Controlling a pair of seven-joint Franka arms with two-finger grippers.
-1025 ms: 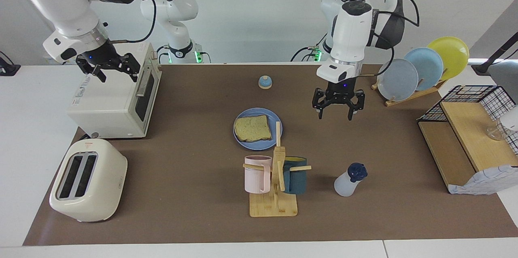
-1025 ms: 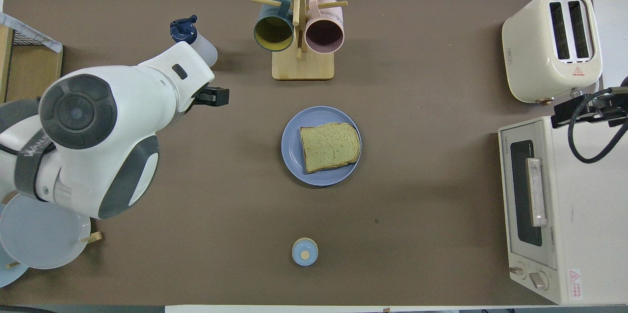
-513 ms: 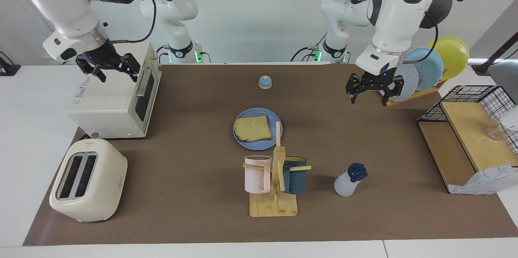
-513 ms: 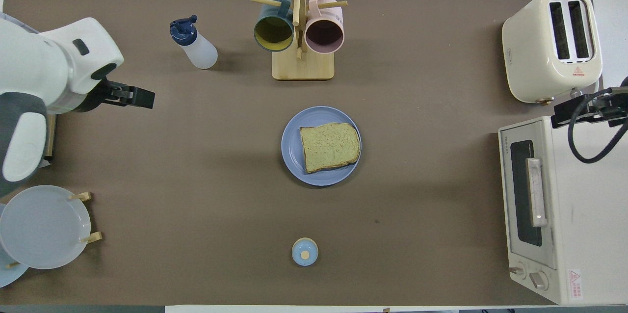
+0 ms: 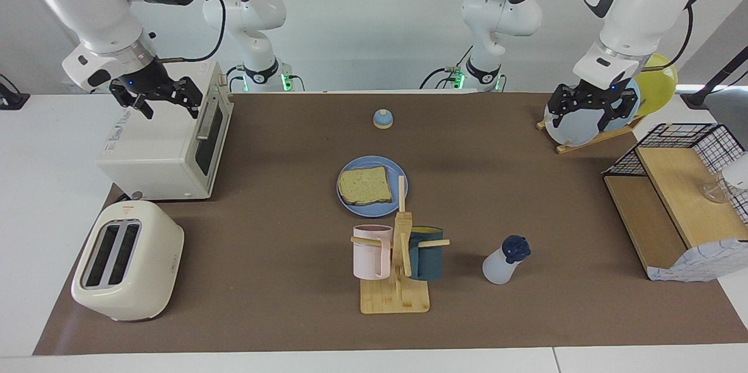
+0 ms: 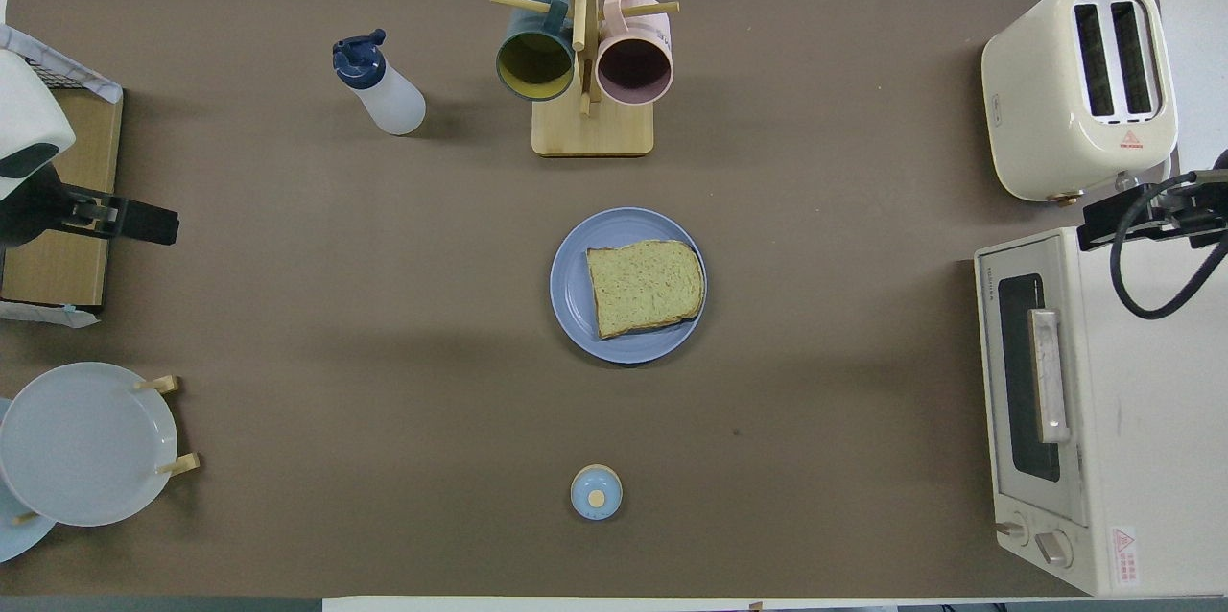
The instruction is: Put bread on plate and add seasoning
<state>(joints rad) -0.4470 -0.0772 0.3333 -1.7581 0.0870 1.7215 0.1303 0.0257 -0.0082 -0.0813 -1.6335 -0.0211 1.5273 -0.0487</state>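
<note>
The bread [image 5: 364, 186] lies flat on the blue plate [image 5: 374, 163] in the middle of the mat; both also show in the overhead view, the bread [image 6: 645, 286] on the plate [image 6: 574, 291]. The seasoning [image 5: 504, 262] stands on the mat farther from the robots than the plate, beside the mug rack, toward the left arm's end; it also shows in the overhead view [image 6: 384, 89]. My left gripper [image 5: 589, 116] is open and empty, raised near the wooden shelf. My right gripper [image 5: 166, 105] is open and empty, waiting over the toaster oven.
A toaster oven [image 5: 163, 145] and a cream toaster [image 5: 125, 259] stand at the right arm's end. A mug rack [image 5: 397, 256] with two mugs stands just past the plate. A small bell [image 5: 383, 119] sits nearer to the robots. Racked plates [image 5: 660, 78] and a wooden shelf [image 5: 672, 209] stand at the left arm's end.
My left gripper has swung from over the mat beside the plate to near the wooden shelf at the left arm's end. The right arm, bread and seasoning have not moved.
</note>
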